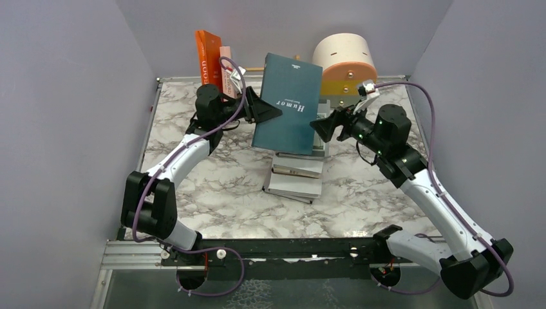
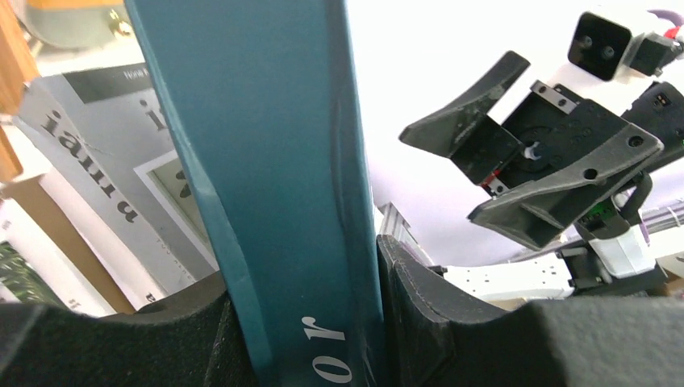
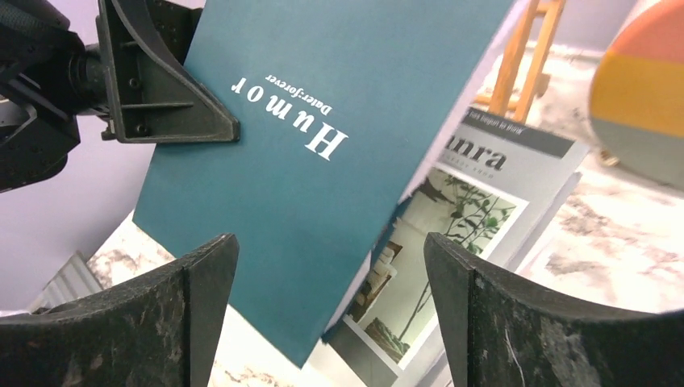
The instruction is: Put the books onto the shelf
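From above, my left hand (image 1: 267, 107) was clamped on the left edge of the dark teal book (image 1: 288, 103), holding it upright over the stack of books (image 1: 296, 174) in the middle of the worktop (image 1: 212, 187), presumably so that it could swing to the shelf (image 1: 255, 68) at the far left, where the orange book (image 1: 207, 58) and the pink book (image 1: 226, 67) stood. My right hand (image 1: 325, 127) sat just beside the book's right edge with its fingers apart, gripping nothing. The round drawer unit (image 1: 344, 61) stood at the back, just right of the middle, away from that route. From my left wrist, both pads pressed the teal cover squarely, the edge running straight up between them; my right hand was apart from it, with open space between. From my right wrist, the cover hung tilted in front of my spread fingers, its lower corner over a grey book (image 3: 484, 210) atop the stack. I judged that the corner needed lifting clear, and the room leftward looked open apart from the books already standing there.
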Controlling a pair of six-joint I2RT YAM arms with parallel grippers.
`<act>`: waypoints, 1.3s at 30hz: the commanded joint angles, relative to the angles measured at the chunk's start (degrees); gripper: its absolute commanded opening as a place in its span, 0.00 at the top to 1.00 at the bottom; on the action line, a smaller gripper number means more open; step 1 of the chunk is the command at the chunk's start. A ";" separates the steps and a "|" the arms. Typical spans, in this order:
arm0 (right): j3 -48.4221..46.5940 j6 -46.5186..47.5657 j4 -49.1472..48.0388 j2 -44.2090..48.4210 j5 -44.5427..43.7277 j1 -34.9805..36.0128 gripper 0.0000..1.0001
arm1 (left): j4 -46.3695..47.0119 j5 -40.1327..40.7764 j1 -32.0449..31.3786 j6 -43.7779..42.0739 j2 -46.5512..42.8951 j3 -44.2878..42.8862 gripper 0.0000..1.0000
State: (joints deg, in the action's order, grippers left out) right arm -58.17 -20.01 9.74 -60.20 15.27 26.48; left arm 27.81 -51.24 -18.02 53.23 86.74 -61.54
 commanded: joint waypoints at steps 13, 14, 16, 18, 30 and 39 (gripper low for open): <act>-0.63 3.29 3.74 5.32 -9.12 0.33 0.14 | 2.63 12.58 7.03 -4.37 -10.11 -8.99 1.00; -0.50 3.26 3.71 5.28 -9.06 0.32 0.14 | 1.71 14.34 7.26 -5.18 -10.20 -9.54 1.00; -0.38 3.32 3.58 5.12 -8.98 0.28 0.14 | -0.75 18.20 7.38 -7.75 -10.23 -10.60 1.00; -0.30 3.40 3.33 4.91 -8.90 0.26 0.14 | -4.08 22.94 7.38 -10.81 -9.74 -11.76 1.00; -0.18 3.33 1.78 1.90 -6.99 0.30 0.14 | -12.70 47.10 5.21 -27.25 -0.12 -18.03 1.00; 0.16 3.05 1.44 0.77 -6.78 0.28 0.14 | -15.48 58.23 1.96 -38.56 10.32 -26.91 1.00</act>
State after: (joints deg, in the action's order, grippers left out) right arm -58.59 -17.63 12.80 -59.24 8.01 26.52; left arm 11.09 -0.91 -14.68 22.20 95.18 -83.64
